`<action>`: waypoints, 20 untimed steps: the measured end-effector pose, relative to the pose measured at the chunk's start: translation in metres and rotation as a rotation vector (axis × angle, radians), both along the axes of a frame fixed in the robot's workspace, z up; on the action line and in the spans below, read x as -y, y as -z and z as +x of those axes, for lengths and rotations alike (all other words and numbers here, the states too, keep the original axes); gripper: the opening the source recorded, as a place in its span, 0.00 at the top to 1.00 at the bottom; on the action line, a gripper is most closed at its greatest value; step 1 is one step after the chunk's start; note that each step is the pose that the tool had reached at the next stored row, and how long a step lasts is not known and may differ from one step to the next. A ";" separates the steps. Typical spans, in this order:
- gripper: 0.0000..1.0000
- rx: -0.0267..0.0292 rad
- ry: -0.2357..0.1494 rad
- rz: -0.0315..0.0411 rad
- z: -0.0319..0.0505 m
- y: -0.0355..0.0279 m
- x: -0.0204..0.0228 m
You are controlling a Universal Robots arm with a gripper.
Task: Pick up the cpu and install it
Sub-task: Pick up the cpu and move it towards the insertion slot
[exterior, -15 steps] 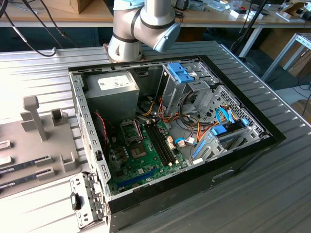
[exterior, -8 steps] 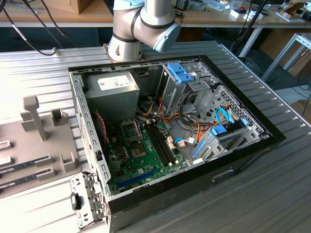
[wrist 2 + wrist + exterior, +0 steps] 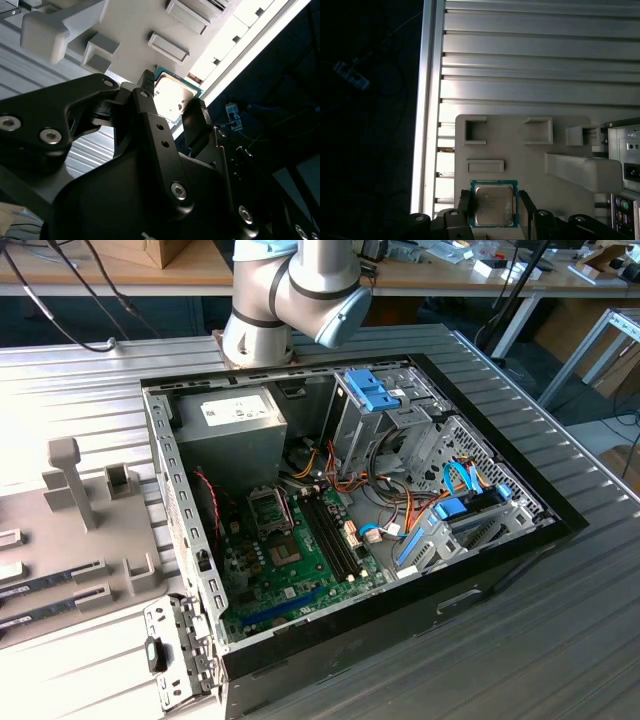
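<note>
Silver-grey lid, thin green rim on cpu, clamped edge to edge by gripper, at pale grey fixture tray on ribbed metal table.

Tight at the cpu, room beyond the tray.
My gripper has its fingers pressed against two sides of the cpu, no gap there. Just ahead on the grey tray I see a low bar and two raised pockets; off to one side a tall post, the computer case behind it. Past the tray, the ribbed table runs flat and open.
</note>
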State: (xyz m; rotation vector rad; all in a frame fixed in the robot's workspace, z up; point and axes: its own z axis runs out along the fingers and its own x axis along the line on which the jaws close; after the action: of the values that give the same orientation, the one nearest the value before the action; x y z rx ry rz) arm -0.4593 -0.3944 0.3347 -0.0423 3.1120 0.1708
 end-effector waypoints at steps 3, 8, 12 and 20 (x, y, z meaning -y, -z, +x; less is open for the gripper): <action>0.53 -0.0001 0.000 0.0007 0.0000 -0.0012 0.0000; 0.53 -0.0001 0.000 0.0023 0.0000 -0.0031 0.0000; 0.53 -0.0001 0.000 0.0034 0.0000 -0.0045 0.0000; 0.53 -0.0001 0.000 0.0054 0.0000 -0.0073 0.0000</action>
State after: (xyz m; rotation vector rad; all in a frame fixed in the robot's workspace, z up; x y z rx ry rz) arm -0.4593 -0.3944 0.3420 -0.0422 3.1116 0.1793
